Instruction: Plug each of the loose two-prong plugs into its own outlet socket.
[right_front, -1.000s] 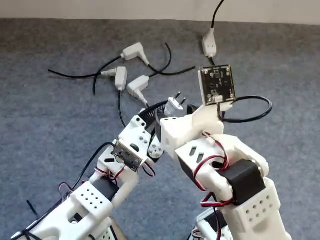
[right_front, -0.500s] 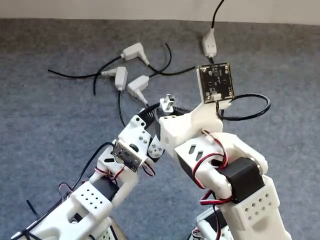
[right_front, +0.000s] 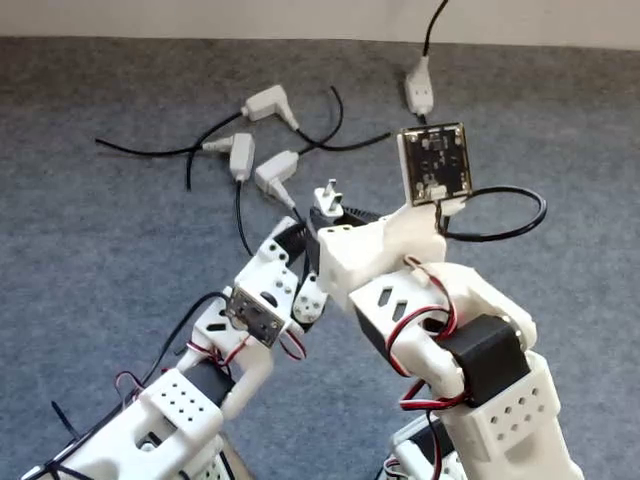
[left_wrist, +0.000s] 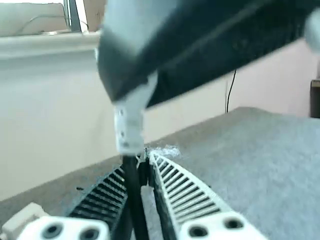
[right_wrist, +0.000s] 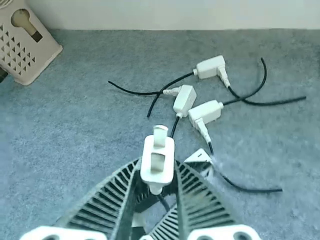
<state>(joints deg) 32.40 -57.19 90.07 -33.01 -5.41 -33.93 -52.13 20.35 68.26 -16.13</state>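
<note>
Right gripper (right_wrist: 157, 176) pinches white plug (right_wrist: 158, 157); left wrist view has left gripper (left_wrist: 141, 162) clamped on black cord (left_wrist: 133, 192)

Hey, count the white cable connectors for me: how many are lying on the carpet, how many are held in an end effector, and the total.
White connectors lying on the carpet: 4
White connector held in the right end effector: 1
Total: 5

A white two-prong plug (right_front: 329, 199) is standing prongs-up mid-frame, pinched between the fingers (right_wrist: 195, 195) of the right gripper (right_wrist: 157, 170). Three more white plugs (right_front: 240, 155) are lying clustered upper left.
</note>
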